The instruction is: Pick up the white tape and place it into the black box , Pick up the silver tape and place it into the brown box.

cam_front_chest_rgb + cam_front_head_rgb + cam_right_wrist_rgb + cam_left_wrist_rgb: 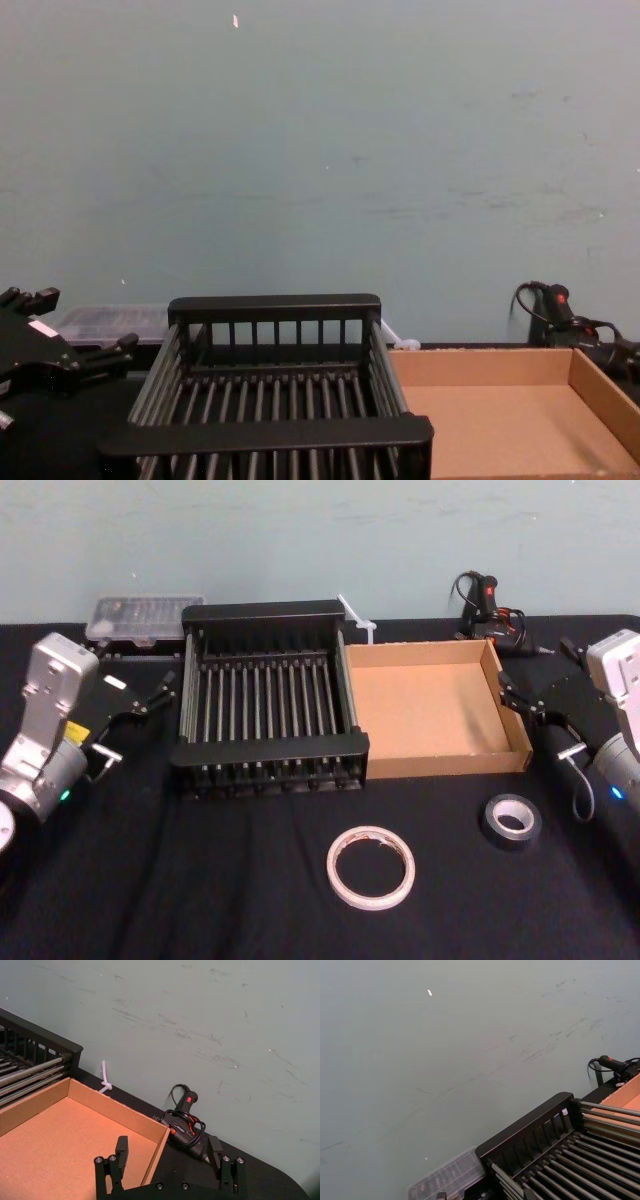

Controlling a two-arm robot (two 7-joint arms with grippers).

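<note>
Our head view looks down over the whole tabletop (200, 880); our chest view sits low, facing the wall (320, 150). Both wrist views angle wallward; all four share the black box (270, 748).

White tape (370, 902) and silver tape (510, 839) lie flat, apart, in front of the adjoining black box (270, 748) and brown box (450, 763).

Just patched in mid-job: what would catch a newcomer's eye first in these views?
The black box and the brown box sit side by side at mid-table. In front of them, the white tape and the silver tape lie flat and apart on the black cloth, the silver one further to the robot's right. The left gripper and right gripper hang open on either side of the boxes, holding nothing.
</note>
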